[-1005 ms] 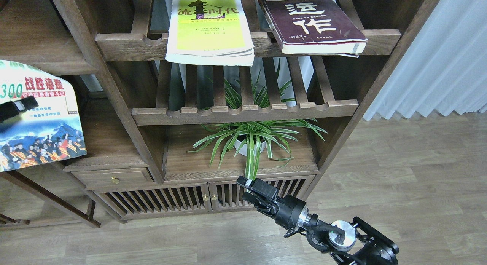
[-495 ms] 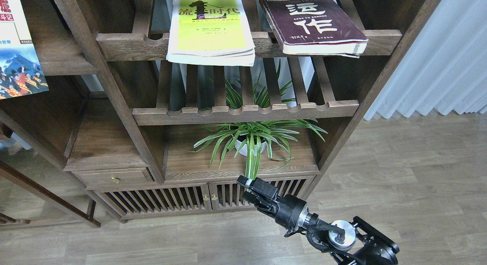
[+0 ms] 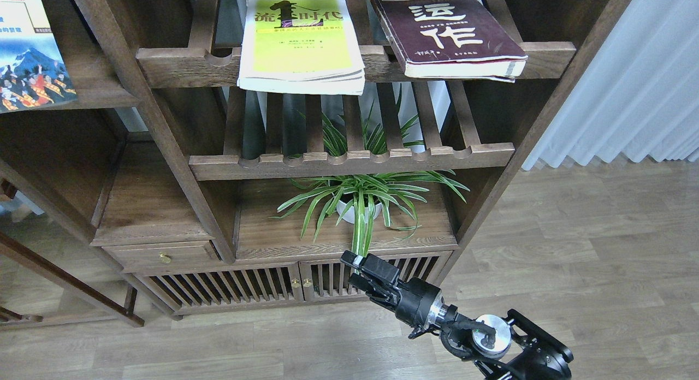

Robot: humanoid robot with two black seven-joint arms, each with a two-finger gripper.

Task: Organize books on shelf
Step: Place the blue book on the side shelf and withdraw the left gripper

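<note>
At the upper left of the frame, the head view shows the small mountain-picture book (image 3: 30, 52) in front of the plain dark plank shelf (image 3: 93, 99); much of it is cut off by the frame. My left gripper is nowhere in this picture, so I cannot say what it is doing.

Along the top centre, the yellow-green book (image 3: 300, 41) lies flat on the slatted rack (image 3: 185, 66) and overhangs its notched front rail. Just to its right, the maroon book (image 3: 445, 33) rests on the same rack, turned askew, one corner past the rail.

Low in the frame, right of centre, my right gripper (image 3: 363, 271) hangs in front of the cabinet doors (image 3: 262, 287), under the potted plant (image 3: 363, 200). It holds nothing; its dark fingers blur together, so I cannot tell how far apart they are.

I judge two books left to move to the plank, besides the mountain-picture one; whether that one has been let go yet, I cannot say.
</note>
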